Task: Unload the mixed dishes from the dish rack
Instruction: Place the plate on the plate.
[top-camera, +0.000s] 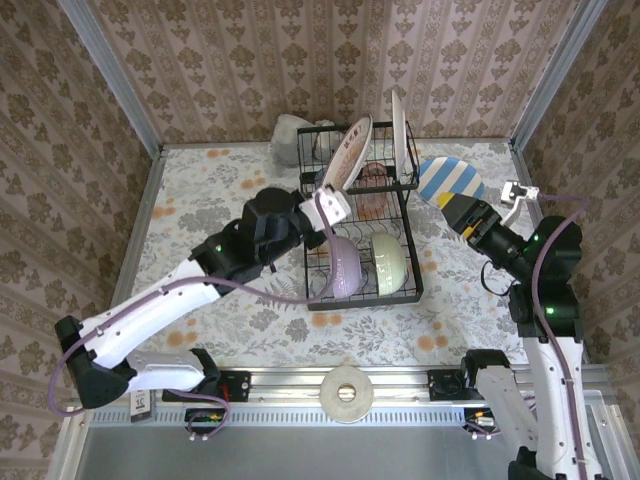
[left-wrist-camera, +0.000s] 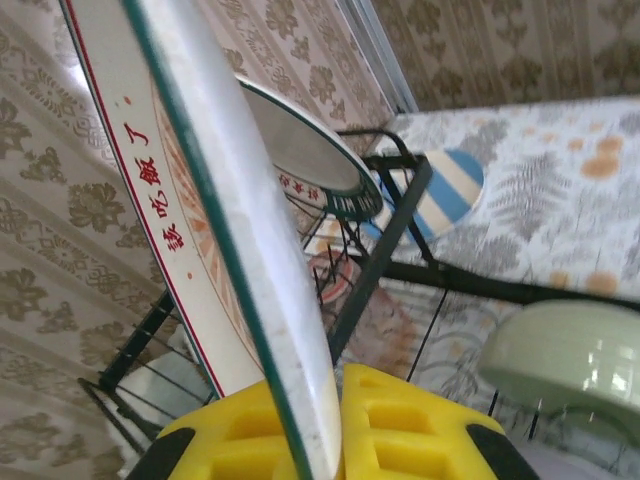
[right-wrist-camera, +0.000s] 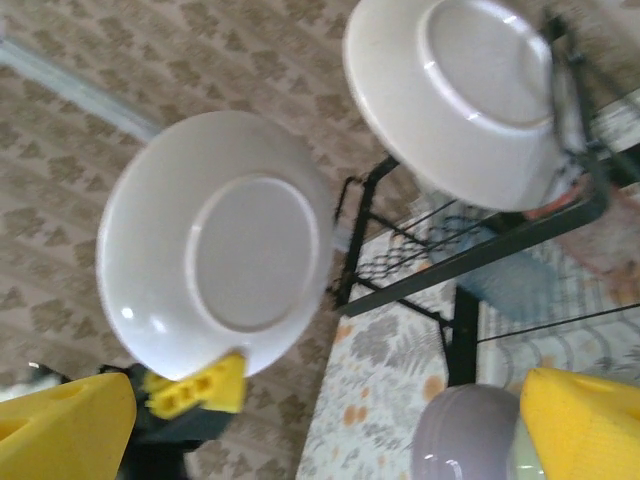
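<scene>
**Left tool has a plate by its rim, up at the rack's far left corner**

From where I stand, the left tool (left-wrist-camera: 325, 425) is closed on the lower rim of the white plate with the patterned rim (left-wrist-camera: 160, 190). One yellow finger presses on each face, and the plate stands nearly edge-on between them. The plate rises up and away from the tool, tilted, at the far left corner of the dish rack (left-wrist-camera: 400, 215). From the right wrist view it looks clear of the wires.

I'd judge it to be glazed ceramic: stiff, smooth and brittle, with some weight. Held at a single spot on the rim, it will want to swing or slip if the wrist turns quickly. The rim is the sensible place to hold it, with the fingers reaching well in over the lip.

A second white plate (right-wrist-camera: 460, 100) stands upright in the upper tier, just right of the held one. In the near lower tier a lavender bowl (top-camera: 345, 270) and a pale green bowl (top-camera: 388, 262) sit side by side.

The right tool (top-camera: 465, 212) is moving right of the rack with its jaws wide apart and nothing between them. A blue-and-white striped plate (top-camera: 450, 180) is just beyond it on the far side, over the desk (top-camera: 220, 190). Whether the two touch, I can't tell.
</scene>
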